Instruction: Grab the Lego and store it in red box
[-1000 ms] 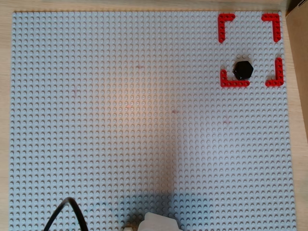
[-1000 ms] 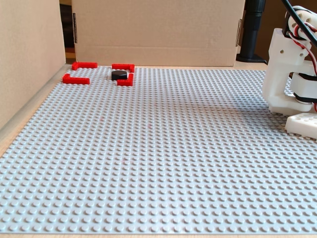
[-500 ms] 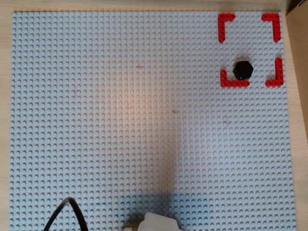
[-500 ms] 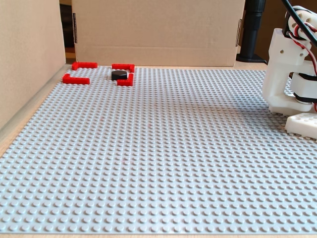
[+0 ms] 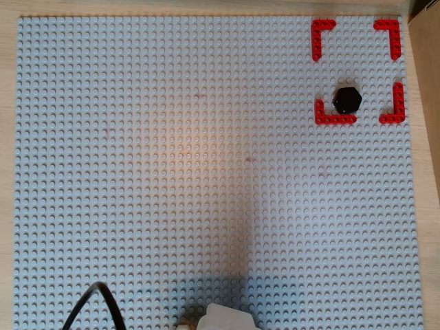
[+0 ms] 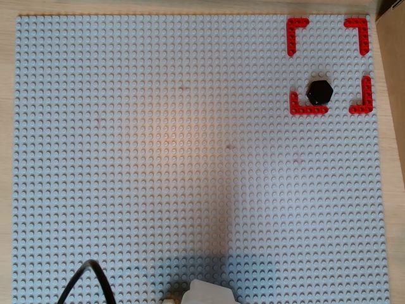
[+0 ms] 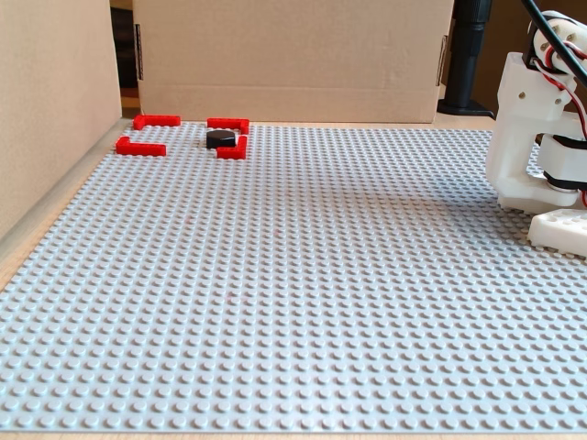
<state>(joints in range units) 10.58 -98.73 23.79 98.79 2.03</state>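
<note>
The Lego (image 5: pixel 347 100), a small glossy black hexagonal piece, lies inside the red box (image 5: pixel 335 119), close to the lower left corner piece in both overhead views. The red box is four flat L-shaped corners at the top right of the grey baseplate (image 5: pixel 206 172). In the fixed view the Lego (image 7: pixel 219 138) and the red box (image 7: pixel 227 123) are at the far left. Only white parts of the arm (image 7: pixel 525 137) show at the right edge, far from the Lego. The arm (image 5: pixel 227 317) also pokes in at the bottom edge from overhead. I cannot make out its fingers.
Cardboard walls stand behind the plate (image 7: pixel 293 55) and along its left side (image 7: pixel 46 92) in the fixed view. A black cable (image 5: pixel 96 302) curves in at the bottom left of both overhead views. A black post (image 7: pixel 470 55) stands behind the arm.
</note>
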